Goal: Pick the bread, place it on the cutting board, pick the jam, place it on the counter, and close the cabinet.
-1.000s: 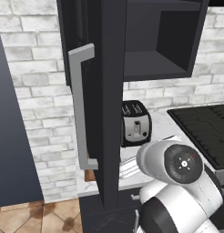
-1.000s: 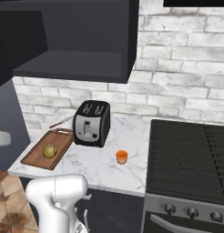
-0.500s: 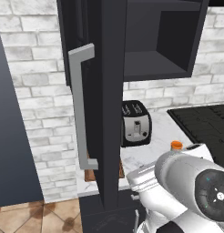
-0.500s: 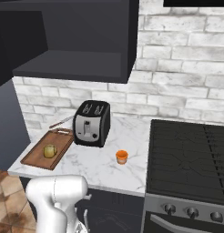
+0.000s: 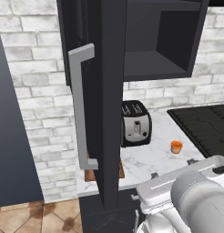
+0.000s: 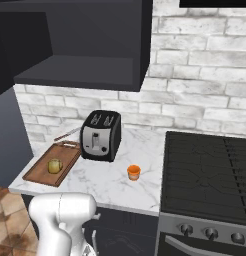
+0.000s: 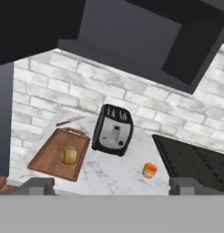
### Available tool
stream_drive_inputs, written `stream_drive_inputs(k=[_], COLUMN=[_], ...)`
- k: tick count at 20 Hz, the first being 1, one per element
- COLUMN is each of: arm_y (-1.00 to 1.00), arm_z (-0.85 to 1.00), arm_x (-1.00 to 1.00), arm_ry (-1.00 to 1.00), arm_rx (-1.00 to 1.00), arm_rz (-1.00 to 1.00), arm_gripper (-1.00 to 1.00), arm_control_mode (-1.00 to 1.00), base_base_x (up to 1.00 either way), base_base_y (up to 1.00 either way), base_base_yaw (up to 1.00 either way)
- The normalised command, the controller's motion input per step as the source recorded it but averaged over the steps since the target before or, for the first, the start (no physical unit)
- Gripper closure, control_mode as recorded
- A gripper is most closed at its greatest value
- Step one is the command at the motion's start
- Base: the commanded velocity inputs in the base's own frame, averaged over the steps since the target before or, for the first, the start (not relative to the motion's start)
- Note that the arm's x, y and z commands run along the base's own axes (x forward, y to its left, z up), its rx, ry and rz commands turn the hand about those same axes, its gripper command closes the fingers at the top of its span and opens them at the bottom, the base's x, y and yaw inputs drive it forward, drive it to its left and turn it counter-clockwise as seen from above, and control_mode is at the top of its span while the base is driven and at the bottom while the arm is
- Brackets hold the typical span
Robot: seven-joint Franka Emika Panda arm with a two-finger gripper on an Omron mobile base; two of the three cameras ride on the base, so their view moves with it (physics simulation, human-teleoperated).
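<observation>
White brick wall behind, white marble counter (image 6: 115, 187) w/ grey veins, black stovetop (image 6: 207, 170) at frame right in right base view. Cabinet (image 5: 132, 41) is open: door (image 5: 107, 104) swung out edge-on in center of left base view, long grey bar handle (image 5: 82, 107) facing cam.

Left base view: door hides most of cutting board (image 5: 89, 174), just a brown sliver at its lower edge. Right base + hand views give the full board at lower left, handle cutout at far end, w/ bread (image 6: 55, 165) sitting on it, a small round yellowish bun. Knife (image 7: 70, 120) on counter behind board, near wall. Black/silver toaster (image 6: 100, 135) just right of board. Jam (image 6: 134, 172), tiny orange jar, upright on counter between toaster and stovetop, apart from both.

Arm: white body low in both base views, folded back from counter. Gripper (image 7: 111, 185) pulled well back, looking down over counter; fingertips (image 7: 38, 185) at bottom corners of hand view, jaws spread wide, nothing between them.
</observation>
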Motion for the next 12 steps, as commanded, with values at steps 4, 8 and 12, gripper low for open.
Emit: stream_drive_inputs(k=[4,8,12], arm_y=[-0.15,-0.09,-0.02], arm_z=[0.0,0.0,0.0], arm_x=[-0.36,-0.27,-0.21], arm_ry=[-0.29,-0.29,-0.2], arm_rx=[0.0,0.0,0.0], arm_rz=[0.04,0.07,0.06], arm_gripper=[-1.0,-1.0,-1.0], arm_control_mode=[-1.0,-1.0,-1.0], base_base_x=[0.0,0.0,0.0], base_base_y=[0.0,0.0,0.0], base_base_yaw=[0.0,0.0,0.0])
